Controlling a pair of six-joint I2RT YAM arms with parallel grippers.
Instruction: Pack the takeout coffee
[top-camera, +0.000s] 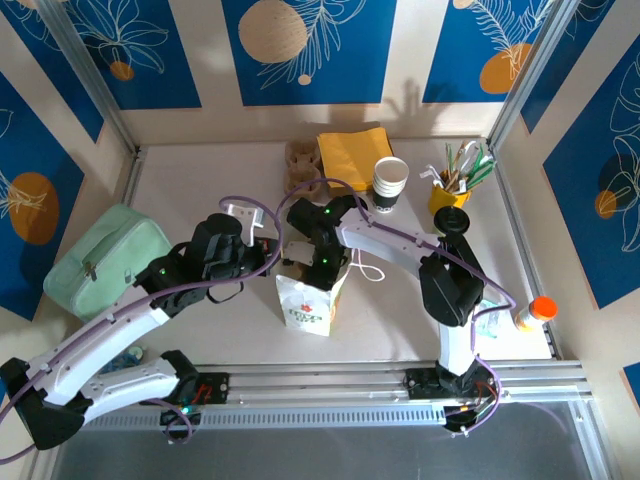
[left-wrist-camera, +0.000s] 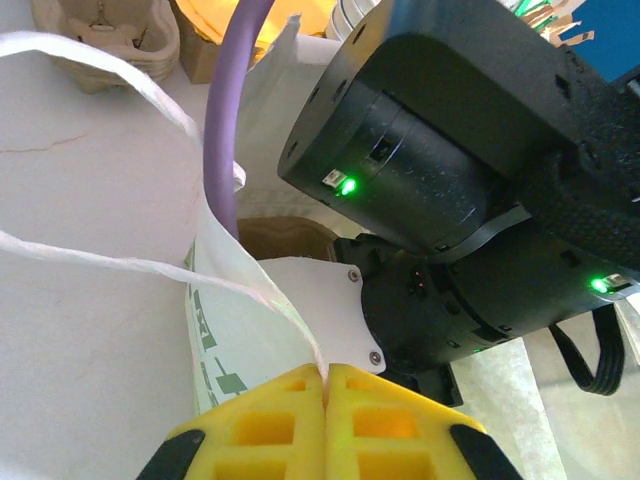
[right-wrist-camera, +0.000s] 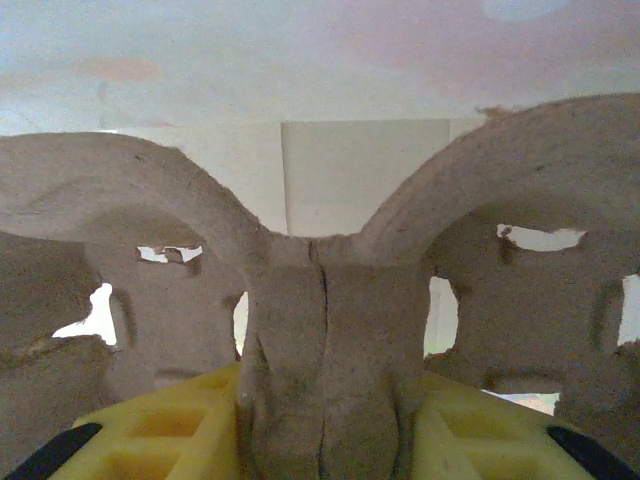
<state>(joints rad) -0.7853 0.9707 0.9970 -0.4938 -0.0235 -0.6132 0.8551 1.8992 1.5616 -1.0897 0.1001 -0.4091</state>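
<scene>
Takeout coffee (top-camera: 453, 221), black round lid, standing upright just beside yellow stirrer pot (top-camera: 440, 197).

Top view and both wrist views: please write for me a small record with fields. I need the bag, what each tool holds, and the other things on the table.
bag: white paper bag with green print, standing mid-table, top open
left tool: shut on the bag handle, a thin white strip
right tool: part open around the middle ridge of a brown cardboard cup tray, over the bag's open top
behind the bag: stack of cups, yellow napkins
left side: pale green pouch
</scene>
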